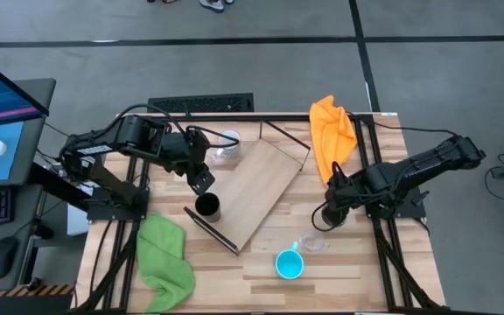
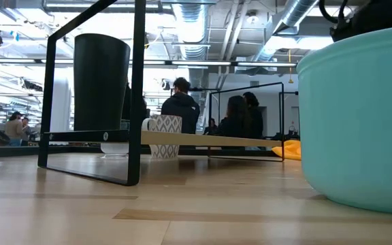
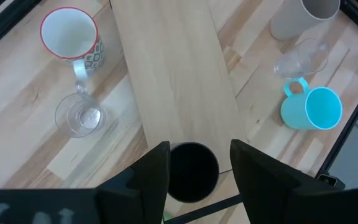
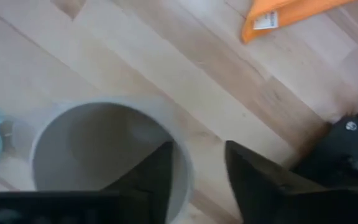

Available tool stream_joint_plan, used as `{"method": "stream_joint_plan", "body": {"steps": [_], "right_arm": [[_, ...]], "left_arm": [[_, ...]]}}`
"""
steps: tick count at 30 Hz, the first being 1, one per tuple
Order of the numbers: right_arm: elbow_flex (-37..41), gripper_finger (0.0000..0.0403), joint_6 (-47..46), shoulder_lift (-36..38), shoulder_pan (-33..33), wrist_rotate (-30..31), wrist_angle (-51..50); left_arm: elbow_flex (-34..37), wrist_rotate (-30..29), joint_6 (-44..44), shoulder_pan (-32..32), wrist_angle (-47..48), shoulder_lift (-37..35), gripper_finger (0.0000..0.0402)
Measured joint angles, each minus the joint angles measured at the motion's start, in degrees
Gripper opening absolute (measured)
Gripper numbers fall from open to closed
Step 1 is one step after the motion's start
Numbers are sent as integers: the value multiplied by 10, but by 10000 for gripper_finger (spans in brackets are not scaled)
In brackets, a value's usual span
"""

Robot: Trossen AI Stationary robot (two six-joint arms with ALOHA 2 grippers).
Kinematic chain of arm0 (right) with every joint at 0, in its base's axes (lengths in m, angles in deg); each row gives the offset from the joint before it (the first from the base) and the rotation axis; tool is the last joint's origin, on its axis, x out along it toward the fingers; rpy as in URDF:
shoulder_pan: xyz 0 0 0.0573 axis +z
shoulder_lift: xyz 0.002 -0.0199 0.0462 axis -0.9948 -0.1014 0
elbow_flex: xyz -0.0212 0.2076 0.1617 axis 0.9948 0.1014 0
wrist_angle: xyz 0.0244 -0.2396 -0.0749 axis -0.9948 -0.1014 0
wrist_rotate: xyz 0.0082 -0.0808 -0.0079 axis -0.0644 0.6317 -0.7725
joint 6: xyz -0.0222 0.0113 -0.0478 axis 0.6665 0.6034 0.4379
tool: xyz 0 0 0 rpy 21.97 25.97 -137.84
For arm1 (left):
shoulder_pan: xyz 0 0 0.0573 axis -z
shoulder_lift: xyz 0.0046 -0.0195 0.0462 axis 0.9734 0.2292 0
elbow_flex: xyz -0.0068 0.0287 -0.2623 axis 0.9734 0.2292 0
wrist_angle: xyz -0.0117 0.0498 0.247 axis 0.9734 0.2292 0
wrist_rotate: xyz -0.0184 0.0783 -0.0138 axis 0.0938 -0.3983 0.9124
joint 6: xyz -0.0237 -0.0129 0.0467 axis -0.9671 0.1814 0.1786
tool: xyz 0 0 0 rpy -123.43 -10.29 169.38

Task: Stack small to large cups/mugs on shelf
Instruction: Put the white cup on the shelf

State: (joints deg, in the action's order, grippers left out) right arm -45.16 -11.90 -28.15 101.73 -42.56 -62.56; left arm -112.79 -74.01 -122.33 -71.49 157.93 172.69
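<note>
The shelf (image 1: 265, 179) lies diagonally across the table. The black cup (image 1: 207, 206) stands upright on its near end. My left gripper (image 1: 201, 181) hovers above it, open, with one finger on each side of the cup (image 3: 192, 171) in the left wrist view. My right gripper (image 1: 329, 214) is at the beige-grey cup (image 4: 92, 149), which stands on the table right of the shelf. It is open, with one finger inside the cup and one outside. The white mug (image 1: 229, 138) and a clear glass (image 1: 226, 155) stand at the far left. The blue mug (image 1: 289, 263) and the second glass (image 1: 313, 242) are near the front. My right gripper comes from above, pointing down, and straddles the beige-grey cup's rim wall (image 4: 185, 165). One finger (image 4: 157, 171) is inside the hollow and the other is outside. I cannot tell whether either finger touches the wall. The cup stands upright on the table.
An orange cloth (image 1: 332, 131) lies at the far right and a green cloth (image 1: 164, 258) at the near left. The shelf's dark metal frame (image 2: 138, 102) rises at its near end. People stand in the room behind (image 2: 182, 105). A keyboard (image 1: 201, 104) lies beyond the far edge.
</note>
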Motion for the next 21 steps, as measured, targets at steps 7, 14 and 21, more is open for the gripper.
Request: {"method": "stream_joint_plan", "body": {"steps": [7, 14, 21], "right_arm": [[0, 61, -5, 0, -1, 3, -6], [-2, 10, -8, 0, -1, -4, -4], [-76, 4, -9, 0, -7, 9, -50]], "left_arm": [[0, 1, 7, 0, 0, 0, 160], [0, 2, 13, 0, 0, 0, 160], [0, 19, 22, 0, 0, -4, 160]]}}
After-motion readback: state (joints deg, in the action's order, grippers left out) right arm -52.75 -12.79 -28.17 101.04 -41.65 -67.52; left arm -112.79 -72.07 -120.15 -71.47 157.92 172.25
